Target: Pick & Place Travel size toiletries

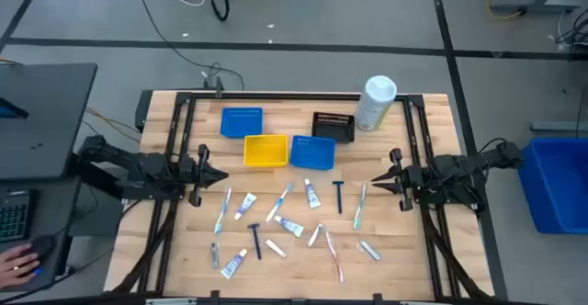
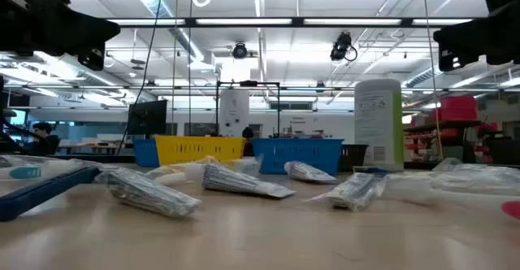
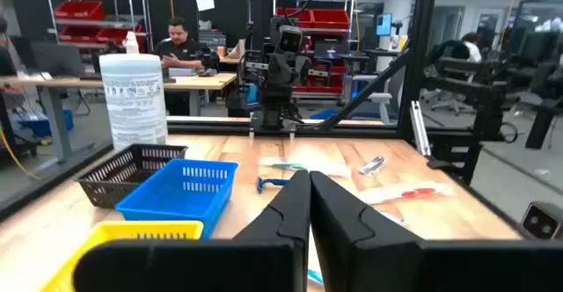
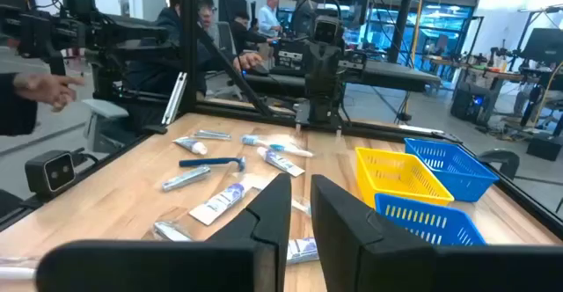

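- Travel size toiletries [image 1: 292, 220] scattered loose over the near half of the tabletop [image 1: 404, 259], between the two arms: white-and-blue mini tubes, slim toothbrushes, dark razors, small silvery packets.
- One dark razor [image 1: 339, 194] lying lengthwise near the middle, a blue toothbrush [image 1: 359, 204] just beside it toward the right arm.
- A mini tube [image 1: 233, 265] and a silvery packet [image 1: 215, 254] close to the front edge on the left side; another packet [image 1: 369, 249] on the right side.
- Beyond the spread, a yellow bin [image 1: 265, 151] flanked by two blue bins [image 1: 242, 121] [image 1: 312, 152]; a black bin [image 1: 333, 127] behind, a white canister [image 1: 375, 103] upright beside it.
- Left gripper [image 1: 220, 178] hanging above the left edge of the spread, jaws pressed together, nothing pinched.
- Right gripper [image 1: 375, 185] hanging above the right edge of the spread, pointing inward, jaws all but together with a thin gap, nothing pinched.
- People seated at desks in the room behind the tabletop.
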Available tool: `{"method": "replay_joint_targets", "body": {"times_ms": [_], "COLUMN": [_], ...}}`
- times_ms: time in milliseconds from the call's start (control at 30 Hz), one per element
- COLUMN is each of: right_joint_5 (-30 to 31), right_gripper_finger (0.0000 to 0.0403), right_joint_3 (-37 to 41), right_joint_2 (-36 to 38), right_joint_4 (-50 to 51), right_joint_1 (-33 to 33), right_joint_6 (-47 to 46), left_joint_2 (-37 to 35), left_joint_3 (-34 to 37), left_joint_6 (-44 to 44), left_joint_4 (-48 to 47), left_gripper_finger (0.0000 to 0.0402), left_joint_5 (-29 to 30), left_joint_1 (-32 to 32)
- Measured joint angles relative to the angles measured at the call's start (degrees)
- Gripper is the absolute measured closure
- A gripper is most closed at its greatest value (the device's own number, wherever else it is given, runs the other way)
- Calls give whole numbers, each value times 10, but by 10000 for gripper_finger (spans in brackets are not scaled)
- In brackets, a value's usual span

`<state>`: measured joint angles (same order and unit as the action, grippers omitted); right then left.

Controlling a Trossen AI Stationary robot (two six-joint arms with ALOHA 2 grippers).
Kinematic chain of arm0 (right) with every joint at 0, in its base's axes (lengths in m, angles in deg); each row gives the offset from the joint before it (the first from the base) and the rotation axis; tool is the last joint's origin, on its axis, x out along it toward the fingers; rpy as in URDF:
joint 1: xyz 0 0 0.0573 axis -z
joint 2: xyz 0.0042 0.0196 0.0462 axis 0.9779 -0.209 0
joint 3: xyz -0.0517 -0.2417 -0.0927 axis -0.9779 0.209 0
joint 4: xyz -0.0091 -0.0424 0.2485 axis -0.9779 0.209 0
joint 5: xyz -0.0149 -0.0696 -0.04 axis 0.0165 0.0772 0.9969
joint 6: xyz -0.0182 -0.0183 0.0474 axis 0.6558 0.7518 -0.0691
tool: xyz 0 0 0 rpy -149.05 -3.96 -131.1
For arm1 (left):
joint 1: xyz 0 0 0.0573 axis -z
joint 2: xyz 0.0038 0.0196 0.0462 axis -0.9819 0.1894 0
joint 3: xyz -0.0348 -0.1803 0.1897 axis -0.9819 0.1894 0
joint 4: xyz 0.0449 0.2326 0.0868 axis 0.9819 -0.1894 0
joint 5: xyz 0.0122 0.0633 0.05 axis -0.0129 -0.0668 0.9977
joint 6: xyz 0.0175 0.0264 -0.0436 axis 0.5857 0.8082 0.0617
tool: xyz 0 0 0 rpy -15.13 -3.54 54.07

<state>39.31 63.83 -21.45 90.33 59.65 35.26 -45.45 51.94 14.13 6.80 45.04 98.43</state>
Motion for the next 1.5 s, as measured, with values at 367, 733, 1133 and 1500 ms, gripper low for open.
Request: {"method": "replay_joint_targets", "body": {"times_ms": [367,733,1133,1500], "right_joint_5": [0,0,1,31], "right_gripper_finger": [348,348,348,348], "right_joint_3": [0,0,0,-1], "right_joint_2": [0,0,0,-1], "right_joint_4": [0,0,-1,-103], "right_joint_1": [0,0,0,2], "right_joint_6": [0,0,38,22], "left_joint_2": [0,0,0,3], "left_joint_3": [0,0,0,-21], "left_joint_6": [47,95,57,30], "left_joint_4": [1,2,2,26], "left_gripper_finger": [389,389,389,389], "left_joint_5": [0,0,0,0], "left_joint_1": [0,0,0,0]}}
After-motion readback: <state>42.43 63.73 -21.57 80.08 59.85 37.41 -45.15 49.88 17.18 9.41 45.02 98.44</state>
